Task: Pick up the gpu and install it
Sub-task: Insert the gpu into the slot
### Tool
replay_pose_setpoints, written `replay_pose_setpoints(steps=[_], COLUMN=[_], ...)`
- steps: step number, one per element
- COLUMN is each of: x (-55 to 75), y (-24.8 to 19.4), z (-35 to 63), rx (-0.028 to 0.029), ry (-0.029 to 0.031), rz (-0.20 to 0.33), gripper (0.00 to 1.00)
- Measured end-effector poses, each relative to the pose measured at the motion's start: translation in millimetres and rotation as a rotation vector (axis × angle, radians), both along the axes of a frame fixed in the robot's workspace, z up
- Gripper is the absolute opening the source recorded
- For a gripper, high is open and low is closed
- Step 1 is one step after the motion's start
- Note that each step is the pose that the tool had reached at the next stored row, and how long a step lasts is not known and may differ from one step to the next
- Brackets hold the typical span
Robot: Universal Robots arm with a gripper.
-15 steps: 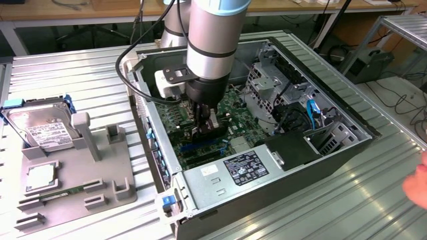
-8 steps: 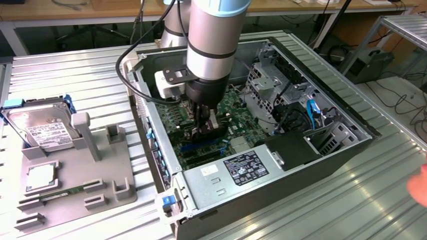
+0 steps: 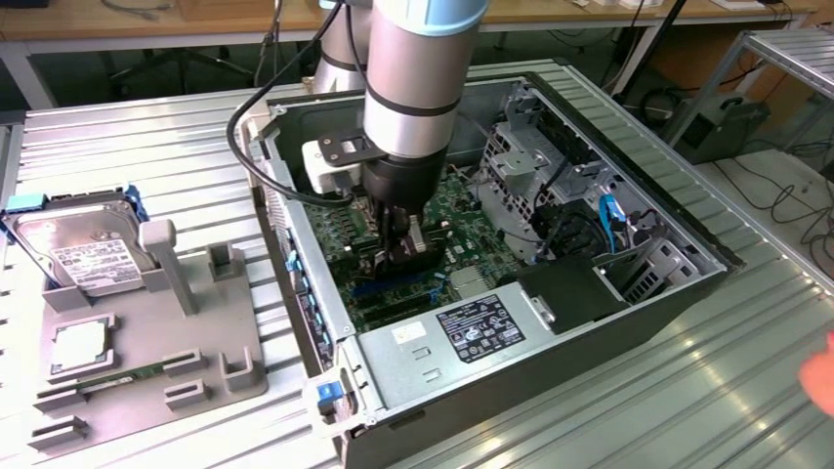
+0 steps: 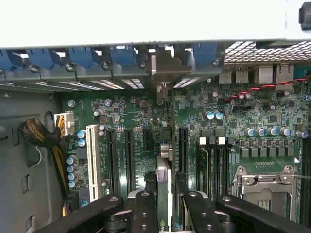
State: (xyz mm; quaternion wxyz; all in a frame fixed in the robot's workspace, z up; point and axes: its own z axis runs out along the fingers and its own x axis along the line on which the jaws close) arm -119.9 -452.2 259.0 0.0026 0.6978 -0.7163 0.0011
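the ribbed metal surface (image 3: 156, 147) carries an open computer case (image 3: 678, 283) lying on its side, and to the exterior view's left of it a grey parts holder (image 3: 144, 371). in the holder a hard drive (image 3: 78, 244) with a white label stands propped, with a square processor (image 3: 78, 344) and a green memory stick (image 3: 124, 379) lying lower down. the robot arm (image 3: 410, 78) reaches straight down into the case over the green motherboard (image 3: 463, 230). a power supply (image 3: 476, 327) with a black label sits at the case's near end.

the gripper (image 3: 401, 256) is down at the board, and in the wrist view the gripper (image 4: 165, 206) has its black fingers (image 4: 145, 208) closed partway on the gpu (image 4: 164, 187), one finger on each flat side. the card stands on edge between them, thin and upright, running toward the rear wall of the case. it sits among the long black expansion slots (image 4: 130, 155), with a white slot (image 4: 91, 155) further aside. whether its edge is seated in a slot i cannot tell.
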Motion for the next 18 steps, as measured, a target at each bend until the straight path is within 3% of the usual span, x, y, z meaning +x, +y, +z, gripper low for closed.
replay_pose_setpoints(steps=[5,13,18], x=[0.1,0.6,2.6], y=[0.0,0.0,0.0], z=[-0.4,2.8,3.1], rx=[-0.0015,-0.0143,-0.0187], ry=[-0.0001,-0.0001,0.0003], rz=[0.0,0.0,0.0], gripper=[0.26,0.26,0.26])
